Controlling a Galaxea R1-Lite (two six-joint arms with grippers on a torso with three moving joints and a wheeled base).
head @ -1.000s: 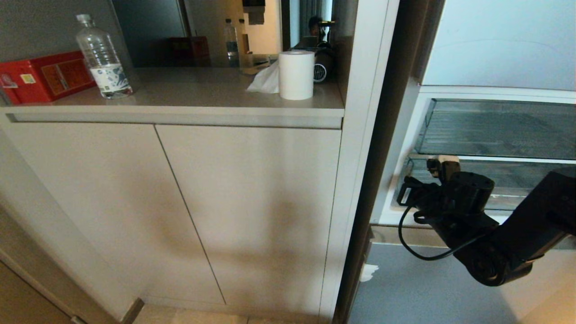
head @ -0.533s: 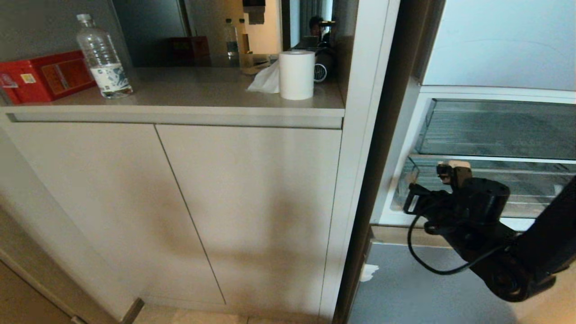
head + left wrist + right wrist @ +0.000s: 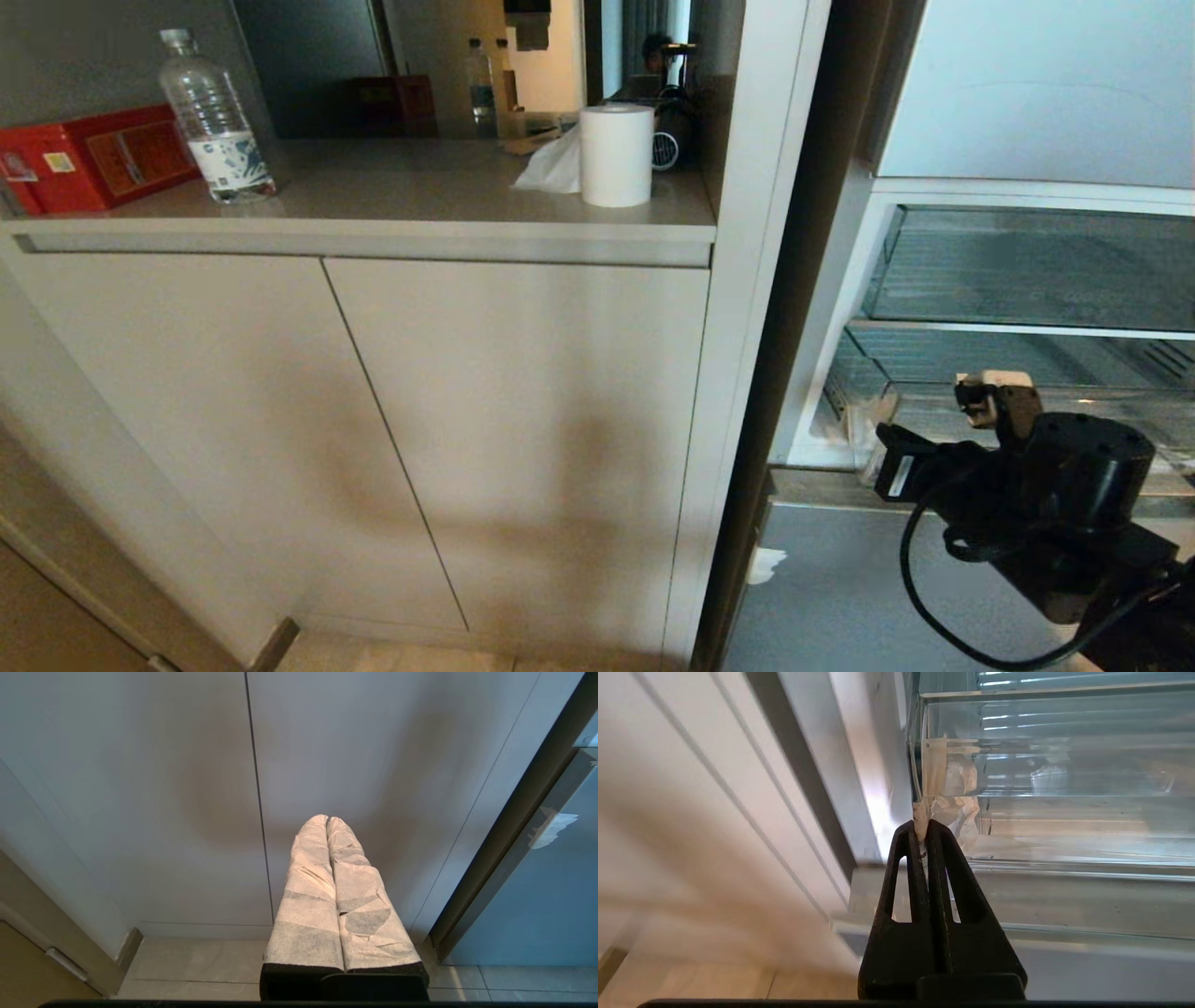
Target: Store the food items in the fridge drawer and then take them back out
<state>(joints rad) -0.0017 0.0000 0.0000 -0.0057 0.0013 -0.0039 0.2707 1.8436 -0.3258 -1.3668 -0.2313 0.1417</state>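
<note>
The right pincer [image 3: 923, 828] pinches a tape tab [image 3: 920, 820] on the fridge drawer [image 3: 1064, 826], which has crumpled tape stuck at its corner.

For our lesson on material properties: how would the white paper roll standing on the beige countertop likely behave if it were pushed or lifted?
The white paper roll probably feels light for its bulk, being wound paper. It stands upright on end on the beige countertop, so a low push may slide it, while a high push could tip it; on its side, it would likely roll. Its loose sheet looks floppy and would trail.

Home kitchen: open fridge [image 3: 1027, 271] beside cabinets [image 3: 373, 420] and countertop [image 3: 420, 196].
</note>
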